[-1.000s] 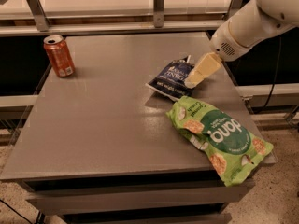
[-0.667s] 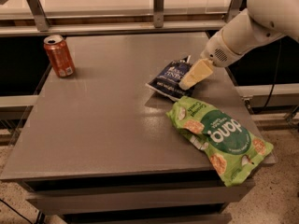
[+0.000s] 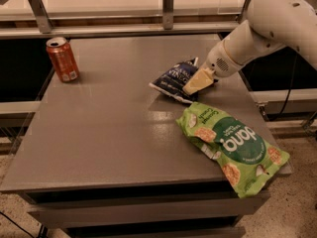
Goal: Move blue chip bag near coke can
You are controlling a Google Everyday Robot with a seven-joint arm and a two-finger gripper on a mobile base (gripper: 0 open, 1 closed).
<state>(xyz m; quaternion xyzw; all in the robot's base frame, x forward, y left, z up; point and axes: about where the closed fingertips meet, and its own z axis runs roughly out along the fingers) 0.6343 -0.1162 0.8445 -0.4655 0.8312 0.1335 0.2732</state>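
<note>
The blue chip bag [image 3: 172,78], dark navy with white lettering, lies on the grey table [image 3: 114,128] right of centre. My gripper [image 3: 196,83] comes in from the upper right on a white arm [image 3: 270,26] and rests low over the bag's right end, covering part of it. The coke can [image 3: 62,59], orange-red with a silver top, stands upright near the table's far left corner, well apart from the bag.
A larger green chip bag [image 3: 232,145] lies at the table's front right, overhanging the edge, just in front of the blue bag. A metal rail with posts [image 3: 168,6] runs behind the table. The table's right edge is close to the arm.
My gripper has moved left and down over the blue bag's right end. The bag seems nudged slightly to the left. The can and the green bag have not moved.
</note>
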